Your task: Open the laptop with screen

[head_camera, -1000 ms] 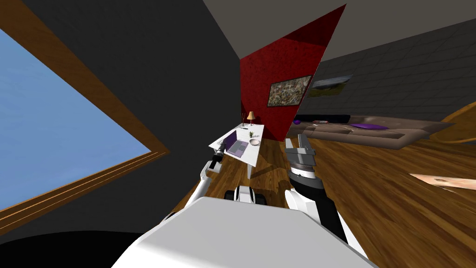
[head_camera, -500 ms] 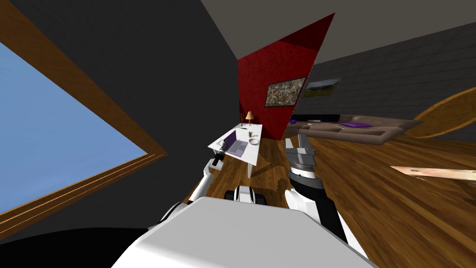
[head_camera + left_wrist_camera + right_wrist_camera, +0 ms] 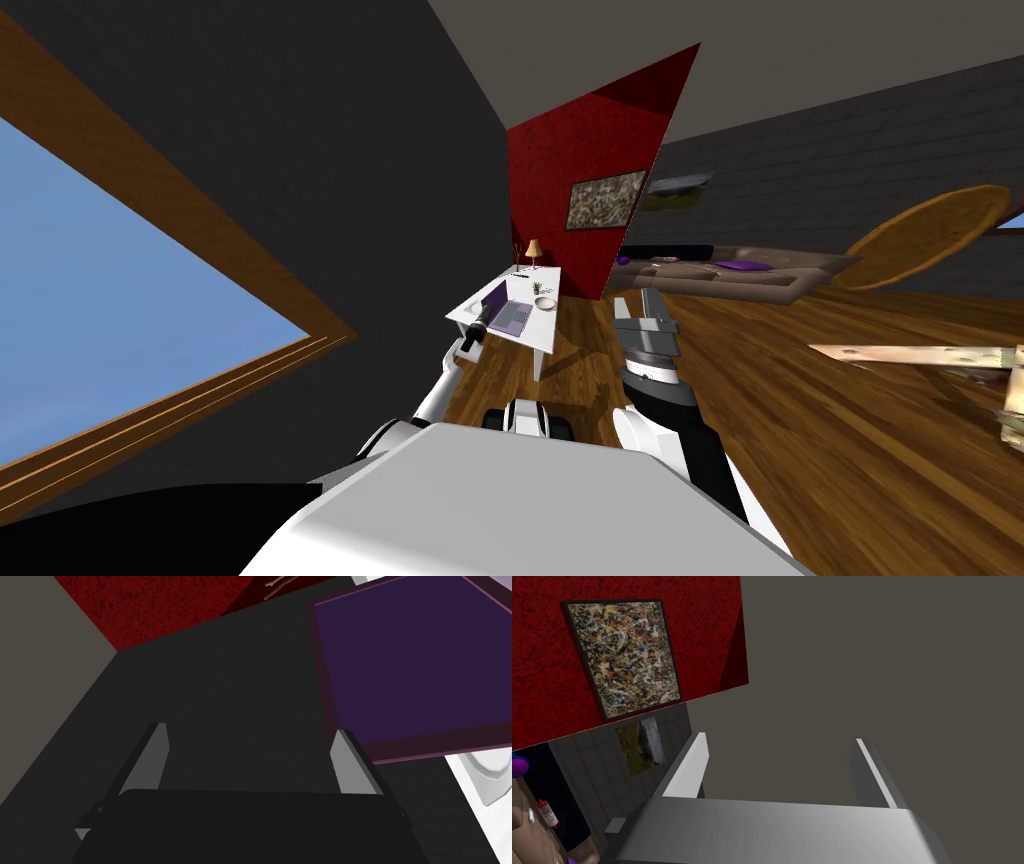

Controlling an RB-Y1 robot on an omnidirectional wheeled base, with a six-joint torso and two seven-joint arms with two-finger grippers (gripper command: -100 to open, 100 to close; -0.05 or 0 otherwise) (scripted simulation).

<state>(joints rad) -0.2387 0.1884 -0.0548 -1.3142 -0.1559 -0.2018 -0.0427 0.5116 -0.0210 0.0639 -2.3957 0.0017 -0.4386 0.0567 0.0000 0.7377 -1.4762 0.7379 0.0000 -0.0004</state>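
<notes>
- Head view, the scene: the white table point(image 3: 545, 332) stands at our 12 o'clock, against the dark wall. The laptop point(image 3: 512, 317) lies on it with its keyboard showing. Its purple screen point(image 3: 493, 300) stands raised along the keyboard's 10 o'clock side, toward the wall. A bowl point(image 3: 546, 304) sits at the laptop's 2 o'clock, and a lamp point(image 3: 533, 247) stands at the table's far end.
- Head view, the arms: the left end effector point(image 3: 482, 316) reaches over the table's near corner to the laptop's 8 o'clock side, close by the screen. It is too small here to tell whether it touches. The right end effector point(image 3: 640, 305) is held up at our 1 o'clock, well apart from the table.
- Left wrist view: our blades are spread and pinch nothing. The screen's dark purple face lies just beside one finger point(image 3: 350, 768), whose tip sits at the panel's near corner. We cannot tell whether they touch.
- Right wrist view: both blades stand wide apart with nothing between them.
- Step in hand: we judge the lid already well up and the opening late in its course. The left end effector is placed to nudge the panel, not grip it.
- Next move: if more angle is wanted, it calls for a gentle push on the screen's edge toward the wall without sliding the laptop. If not, we draw the arm back clear of the panel.
</notes>
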